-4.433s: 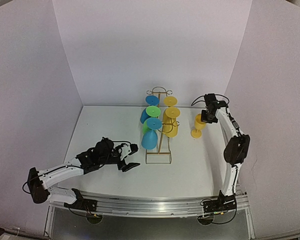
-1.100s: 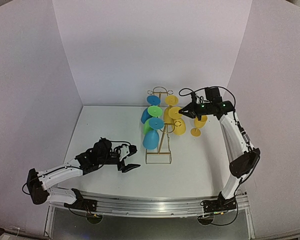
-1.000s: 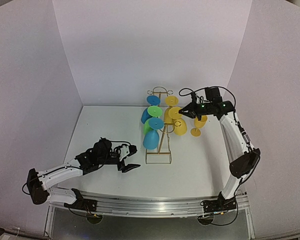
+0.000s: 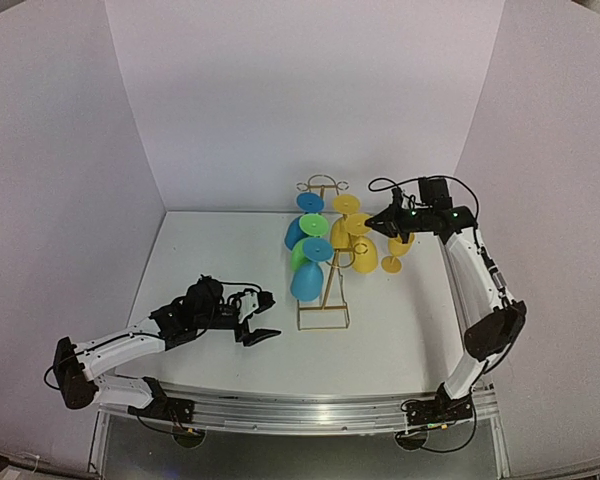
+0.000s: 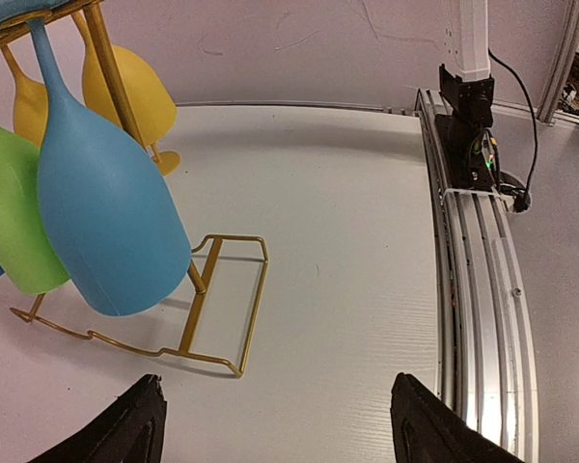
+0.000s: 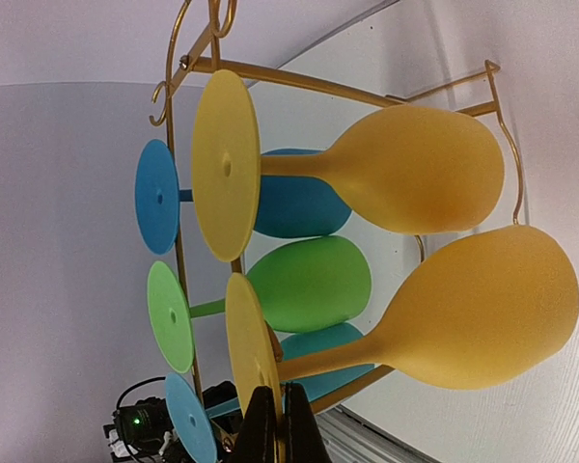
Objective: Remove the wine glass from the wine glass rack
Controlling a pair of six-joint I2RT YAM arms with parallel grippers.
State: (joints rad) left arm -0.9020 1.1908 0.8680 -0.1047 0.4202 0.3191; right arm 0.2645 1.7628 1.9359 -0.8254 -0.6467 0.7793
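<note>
R gripper (image 6: 282,395) is clamping the foot rim of the yellow wine glass (image 6: 473,309) at its tips, which is looking light, stiff, prob. slick, so it's needing a careful slide off the wine glass rack (image 6: 309,82).

I found no writing, label, brand or number that I could read in any of my three views. The wine glass rack (image 5: 113,72) and the yellow wine glass (image 6: 482,309) showed plain surfaces. If anything was printed on the right arm (image 4: 470,265), it was too small for me to read.
</note>
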